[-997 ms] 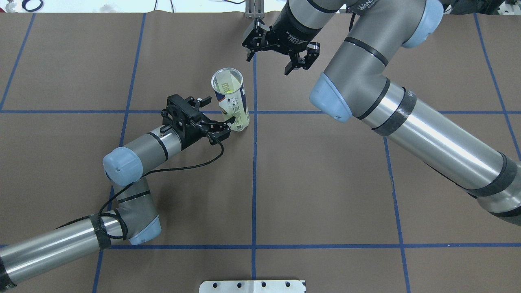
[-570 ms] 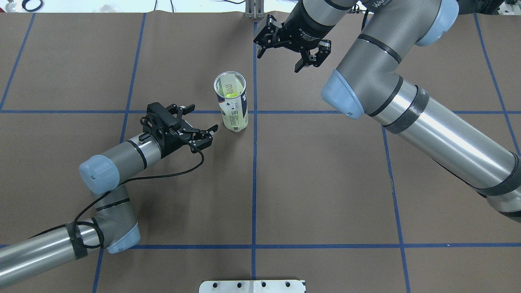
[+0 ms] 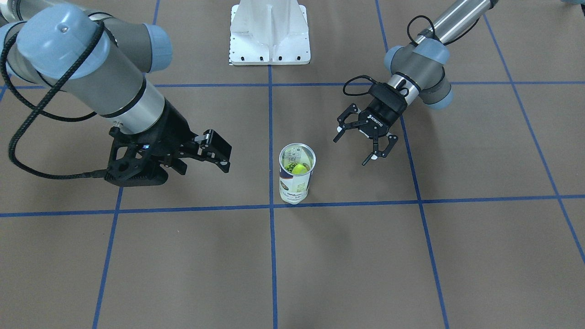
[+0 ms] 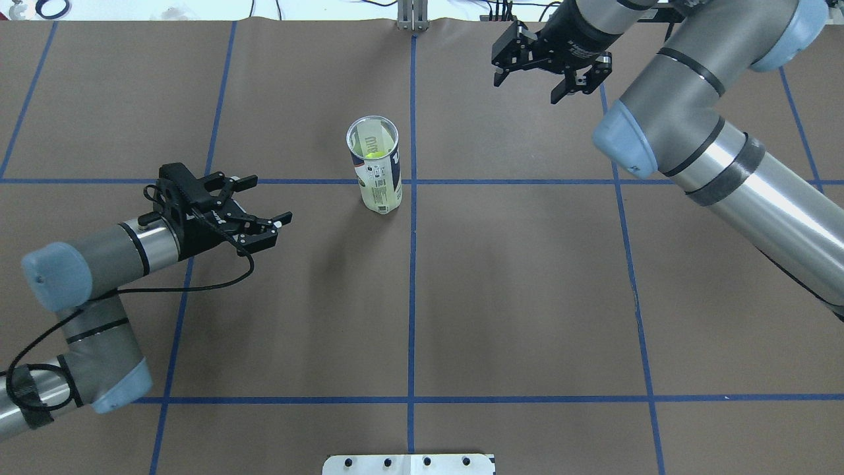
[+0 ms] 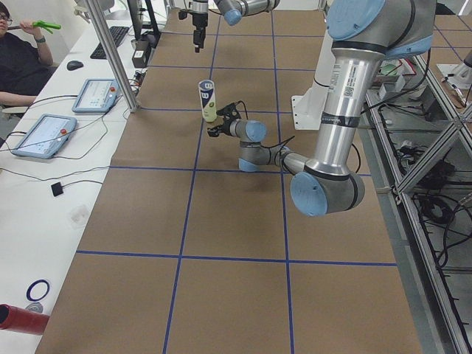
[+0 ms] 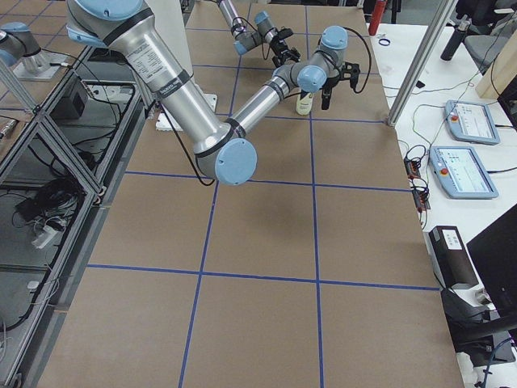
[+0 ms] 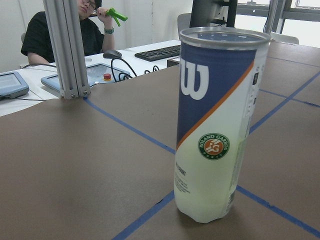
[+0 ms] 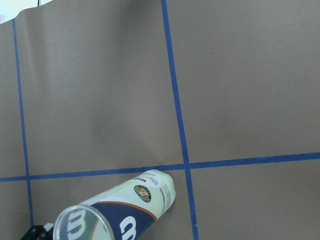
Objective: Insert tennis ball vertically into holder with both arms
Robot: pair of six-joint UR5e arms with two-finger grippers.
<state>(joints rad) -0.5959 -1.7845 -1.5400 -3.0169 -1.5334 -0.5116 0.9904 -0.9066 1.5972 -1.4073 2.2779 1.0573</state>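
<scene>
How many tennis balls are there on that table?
1: a yellow-green tennis ball down inside the upright white-and-navy cylindrical can near the middle of the brown table. Others could be hidden beneath it, behind the label.

Upright tennis-ball can (image 3: 296, 183) on the brown paper-covered table (image 3: 365, 256), its base just right of a blue tape line (image 3: 270, 137) and just beyond the crossing line. A yellow-green tennis ball (image 3: 300, 168) shows through the open metal-rimmed mouth. Left gripper (image 3: 351, 151), at the view's right, hangs with fingers spread, apart from the can. Right gripper (image 3: 204, 165), at the view's left, nearer and larger, is likewise spread and holds nothing. White pedestal base (image 3: 269, 32) stands at the far edge.
</scene>
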